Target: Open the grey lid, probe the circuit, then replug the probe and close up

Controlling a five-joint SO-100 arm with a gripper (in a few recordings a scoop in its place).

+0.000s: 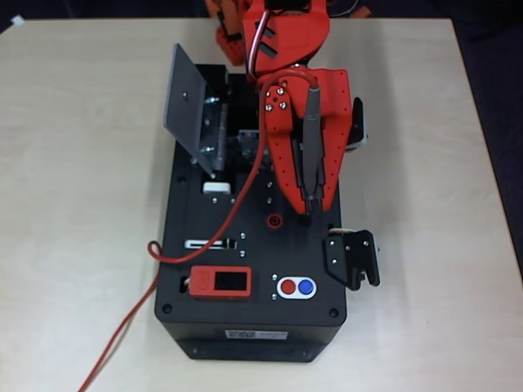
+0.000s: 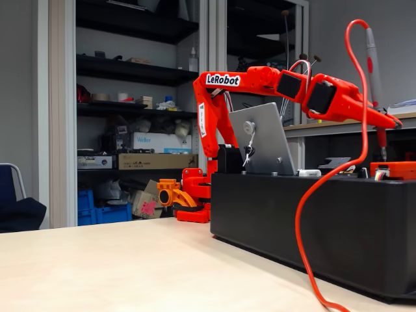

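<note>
Black box [image 1: 253,269], landmark: the red cable [image 1: 221,237] is trailing off its near left edge. Past mid-box, the gripper [image 1: 310,196] is clenching the probe [image 1: 313,143] upright, tip hanging just right of the red socket [image 1: 274,220]; replugging is calling for a slight leftward shift, then straight descent. The grey lid [image 2: 260,140] is standing open at the far end; the fixed view is showing its knob, the overhead the recess.

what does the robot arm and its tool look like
The arm is bright red-orange plastic with black servo blocks at the joints, a white LeRobot label on the upper link, and thin red, black and white wires along it. Its tool has a broad flat red finger dotted with small holes and silver screws.
</note>
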